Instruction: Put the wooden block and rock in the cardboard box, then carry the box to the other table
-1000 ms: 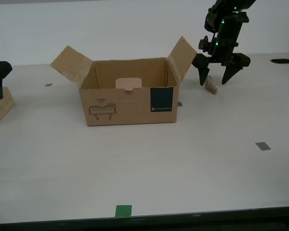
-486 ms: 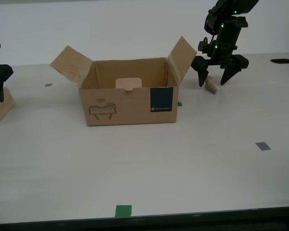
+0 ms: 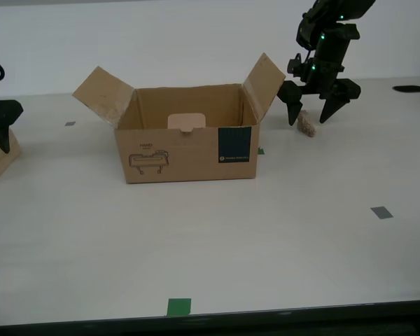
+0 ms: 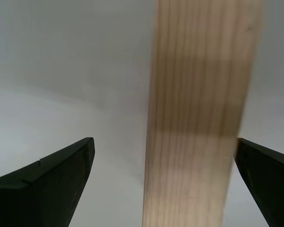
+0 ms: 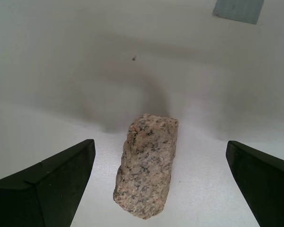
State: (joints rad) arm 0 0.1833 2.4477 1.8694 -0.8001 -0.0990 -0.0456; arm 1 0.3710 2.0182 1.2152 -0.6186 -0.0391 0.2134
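My first tool [image 3: 313, 119] has lifted a little and hangs wide open over the rock [image 3: 306, 124], my second tool [image 4: 163, 184] is wide open around the wooden block [image 4: 199, 118], and the cardboard box [image 3: 185, 143] looks empty.

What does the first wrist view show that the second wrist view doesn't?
Only the first wrist view shows the rock lying on the table between my first hand's open fingers, and a grey tape square. Only the second wrist view shows the wooden block between my second hand's open fingers. Both share the white tabletop and spread dark fingertips, nothing gripped.
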